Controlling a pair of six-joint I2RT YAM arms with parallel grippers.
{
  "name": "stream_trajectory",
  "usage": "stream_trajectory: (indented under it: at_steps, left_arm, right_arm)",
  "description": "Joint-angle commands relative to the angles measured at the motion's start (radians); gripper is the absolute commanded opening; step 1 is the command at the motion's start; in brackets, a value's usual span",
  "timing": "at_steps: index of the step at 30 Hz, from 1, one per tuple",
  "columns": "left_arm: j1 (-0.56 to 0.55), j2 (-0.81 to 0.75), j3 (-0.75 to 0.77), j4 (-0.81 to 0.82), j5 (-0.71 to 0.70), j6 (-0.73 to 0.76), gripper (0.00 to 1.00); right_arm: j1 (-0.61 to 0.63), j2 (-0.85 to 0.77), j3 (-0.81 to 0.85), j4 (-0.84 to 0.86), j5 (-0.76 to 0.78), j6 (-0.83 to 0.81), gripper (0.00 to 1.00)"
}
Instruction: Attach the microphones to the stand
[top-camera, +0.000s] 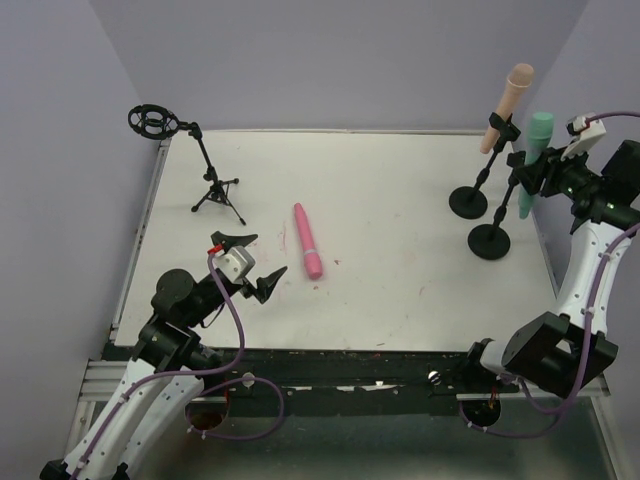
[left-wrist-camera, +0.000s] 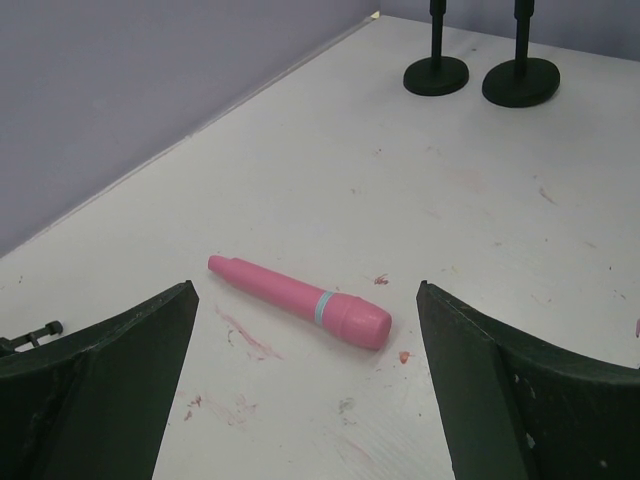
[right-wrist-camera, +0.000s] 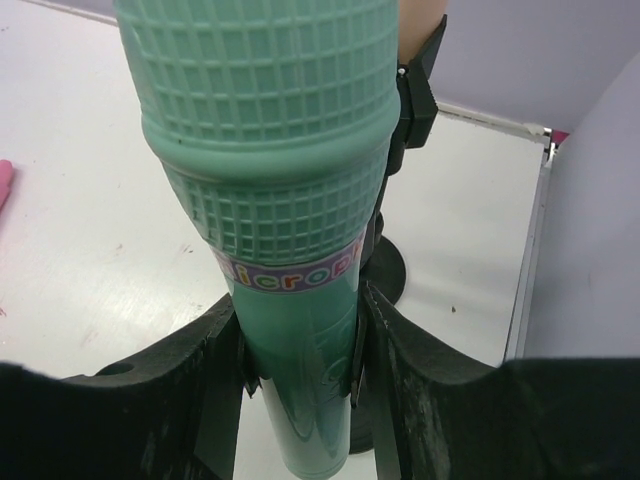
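Left to right: tripod stand; left gripper spread open near the pink microphone lying on the table; peach microphone, clipped; right gripper clamped on the teal microphone, shown clearly only by the right wrist view, which may drop if released before its clip seats.

White arms, black joints — purple cables

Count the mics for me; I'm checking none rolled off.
3: peach mic on the far right stand; teal mic in the right claw at the nearer stand; pink mic lying on the table. None seems hidden.
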Motion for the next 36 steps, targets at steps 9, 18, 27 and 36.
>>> stream_trajectory:
  at_steps: [9,18,27,36]
  left_arm:
    - [0.005,-0.025,0.002,-0.002,0.025,0.007,0.99]
    - [0.004,-0.045,-0.001,-0.004,0.025,0.004,0.99]
    - [0.004,-0.054,-0.001,-0.004,0.025,-0.003,0.99]
    - [0.005,-0.028,0.032,-0.026,-0.026,-0.062,0.99]
  right_arm:
    - [-0.046,-0.031,0.036,-0.057,-0.015,0.018,0.71]
    - [-0.065,-0.061,0.150,-0.118,-0.012,0.018,0.98]
    - [-0.063,0.001,0.392,-0.164,-0.029,0.070,1.00]
    - [-0.053,0.209,0.812,-0.275,-0.291,0.189,1.00]
